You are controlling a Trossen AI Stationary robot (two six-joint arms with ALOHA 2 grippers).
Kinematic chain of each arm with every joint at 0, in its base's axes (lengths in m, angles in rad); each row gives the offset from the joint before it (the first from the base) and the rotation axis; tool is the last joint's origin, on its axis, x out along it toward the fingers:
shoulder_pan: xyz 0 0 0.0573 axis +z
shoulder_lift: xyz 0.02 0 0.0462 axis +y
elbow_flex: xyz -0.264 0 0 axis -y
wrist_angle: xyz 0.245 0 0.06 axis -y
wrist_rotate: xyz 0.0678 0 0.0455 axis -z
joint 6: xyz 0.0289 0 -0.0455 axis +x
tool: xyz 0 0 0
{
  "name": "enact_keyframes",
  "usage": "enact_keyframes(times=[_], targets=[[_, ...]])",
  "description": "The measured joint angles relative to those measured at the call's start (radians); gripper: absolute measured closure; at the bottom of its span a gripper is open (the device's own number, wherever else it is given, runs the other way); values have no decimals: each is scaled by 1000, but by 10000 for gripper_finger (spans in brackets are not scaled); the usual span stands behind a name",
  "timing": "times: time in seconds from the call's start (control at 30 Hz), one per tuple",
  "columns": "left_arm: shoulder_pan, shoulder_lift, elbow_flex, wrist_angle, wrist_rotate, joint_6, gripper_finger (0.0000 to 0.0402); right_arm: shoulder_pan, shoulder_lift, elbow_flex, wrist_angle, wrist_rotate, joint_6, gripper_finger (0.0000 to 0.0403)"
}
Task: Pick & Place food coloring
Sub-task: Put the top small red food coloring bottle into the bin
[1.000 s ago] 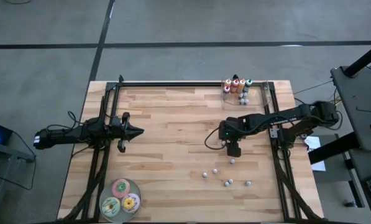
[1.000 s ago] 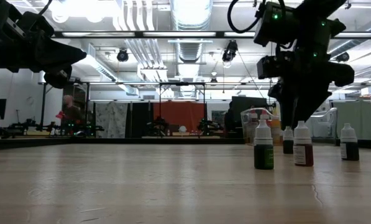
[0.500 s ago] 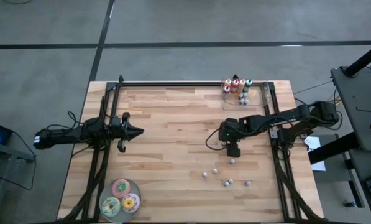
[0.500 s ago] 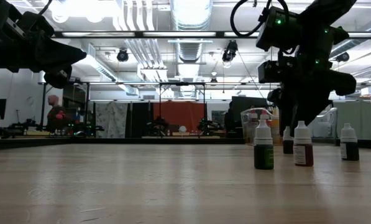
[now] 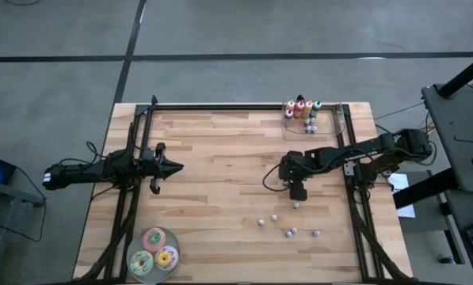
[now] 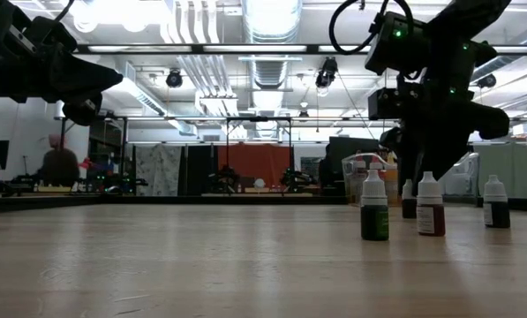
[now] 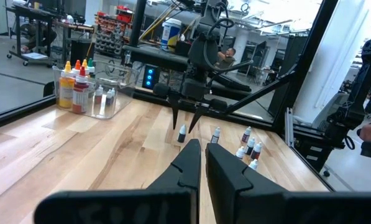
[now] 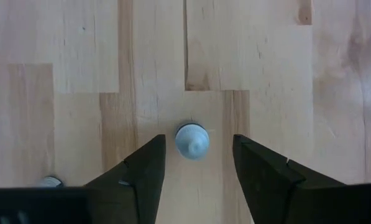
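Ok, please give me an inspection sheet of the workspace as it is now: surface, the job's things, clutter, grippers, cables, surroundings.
Surface: wooden table, butcher-block planks.
Job's things: six small bottles stand loose on the right side; one bottle sits between the right gripper's fingers, untouched; more bottles in a clear container at the far edge.
Clutter: three coloured discs at the near left corner.
Grippers: right gripper open, pointing down over that bottle; left gripper shut, waiting above the left side.
Cables: a black cable loops at the right arm.
Surroundings: grey floor; lab room behind, a person far off.
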Motion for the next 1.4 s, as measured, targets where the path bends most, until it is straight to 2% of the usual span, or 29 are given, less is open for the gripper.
enact_keyframes(times=[0.83,1.13,1.4], targets=[[0,0,0,0,0,0,402,-1,18,1,31,-35,3,340],[0,0,0,0,0,0,402,0,19,21,26,-38,44,343],[0,0,0,0,0,0,402,-1,19,152,3,-72,115,343]])
